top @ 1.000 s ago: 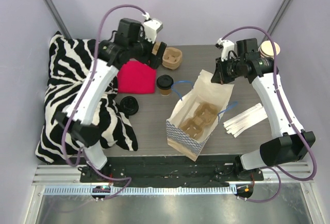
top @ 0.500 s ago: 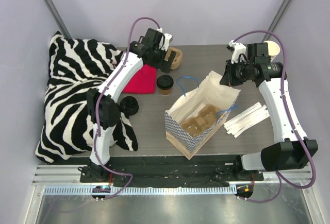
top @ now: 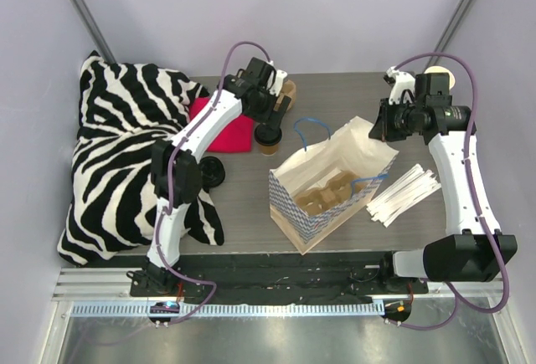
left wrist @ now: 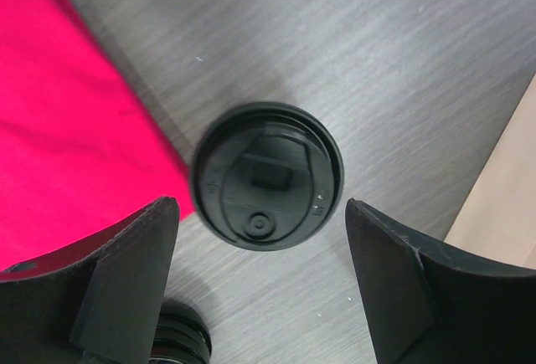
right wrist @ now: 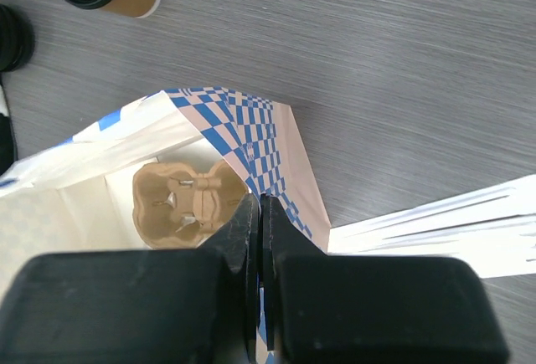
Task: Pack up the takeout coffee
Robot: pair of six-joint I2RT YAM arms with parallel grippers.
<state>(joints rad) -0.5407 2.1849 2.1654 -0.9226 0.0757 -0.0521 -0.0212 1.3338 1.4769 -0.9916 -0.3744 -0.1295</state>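
— Where's the takeout coffee (left wrist: 266, 176)?
— Directly beneath the left claw (left wrist: 261, 207), between its wide-spread fingers, standing on the surface (left wrist: 402, 46).
— And the right claw (right wrist: 258, 207)?
— Pinched shut on the paper bag (right wrist: 251, 142) rim.

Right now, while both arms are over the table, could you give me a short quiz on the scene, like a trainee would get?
1. True or false: the left gripper is shut on the takeout coffee.
2. What lies inside the paper bag?
3. The right gripper is shut on: A) the bag's rim B) a loose lid C) the red cloth.

Key:
1. False; its jaws stand open either side of it.
2. A cardboard cup carrier.
3. A.
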